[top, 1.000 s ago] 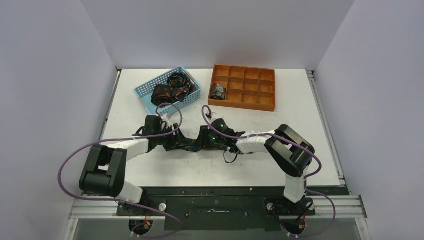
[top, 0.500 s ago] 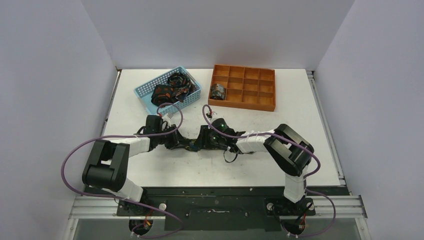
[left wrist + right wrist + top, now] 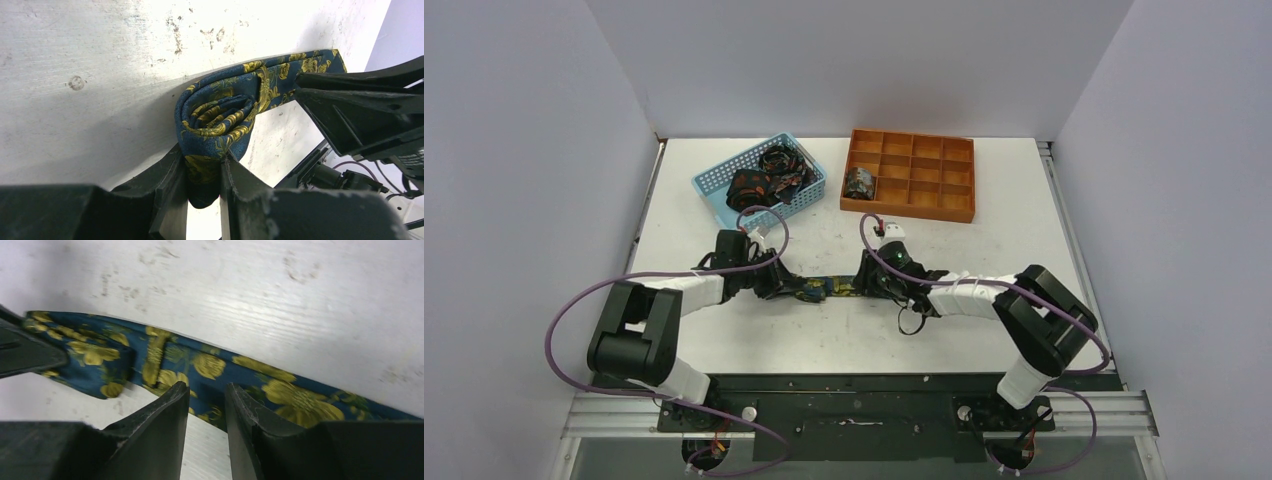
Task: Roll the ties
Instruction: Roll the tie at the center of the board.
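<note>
Left wrist view: the left end effector (image 3: pixel 202 166) is clamping the rolled end of the floral tie (image 3: pixel 220 115), with the coils standing above its fingers (image 3: pixel 167 180). The top view is not resolving this roll.
Right wrist view: the right end effector (image 3: pixel 206 390) is standing with its fingers narrowly apart over the flat strip. They are not yet pinching the fabric.
Top view only: the floral tie is lying on the surface (image 3: pixel 1024 230) between the two end effectors. The basket (image 3: pixel 709 190) is holding loose ties (image 3: pixel 759 183), and the tray (image 3: pixel 909 208) is holding a rolled tie (image 3: pixel 859 182) in its near-left compartment.
Change: the right end effector is sitting farther right than a second ago, uncovering a stretch of strip. The left end effector is keeping its place.
</note>
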Controlling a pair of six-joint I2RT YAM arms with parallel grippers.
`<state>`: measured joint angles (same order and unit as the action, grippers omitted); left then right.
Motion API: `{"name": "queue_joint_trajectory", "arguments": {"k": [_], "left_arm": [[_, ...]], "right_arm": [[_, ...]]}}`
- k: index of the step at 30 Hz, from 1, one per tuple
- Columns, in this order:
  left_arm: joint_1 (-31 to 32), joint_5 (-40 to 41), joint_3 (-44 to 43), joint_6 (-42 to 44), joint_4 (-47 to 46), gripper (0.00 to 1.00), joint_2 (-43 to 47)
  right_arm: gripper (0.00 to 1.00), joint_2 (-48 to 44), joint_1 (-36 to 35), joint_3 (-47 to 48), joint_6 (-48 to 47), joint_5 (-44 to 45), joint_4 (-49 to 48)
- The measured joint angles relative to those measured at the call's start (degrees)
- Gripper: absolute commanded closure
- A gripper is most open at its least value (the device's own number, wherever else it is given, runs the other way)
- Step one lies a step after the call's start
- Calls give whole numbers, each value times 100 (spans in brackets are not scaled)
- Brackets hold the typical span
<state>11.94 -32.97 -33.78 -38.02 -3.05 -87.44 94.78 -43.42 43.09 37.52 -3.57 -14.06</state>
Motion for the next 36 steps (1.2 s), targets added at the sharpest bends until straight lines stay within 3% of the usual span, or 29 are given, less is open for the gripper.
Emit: {"name": "queue_joint_trajectory", "arguments": {"k": [9,21,36], "left_arm": [[48,271,-70,-103,483,100,153],[599,1744,-656,-50,1823,100,951],[750,2302,-55,-664,1414,100,1073]], "right_arm": [[70,-236,-17,-588,-83,549,-146],[71,-597,-654,-1342,269,960,-756],[71,-778,-802,-1447,350,1023,-605]]}}
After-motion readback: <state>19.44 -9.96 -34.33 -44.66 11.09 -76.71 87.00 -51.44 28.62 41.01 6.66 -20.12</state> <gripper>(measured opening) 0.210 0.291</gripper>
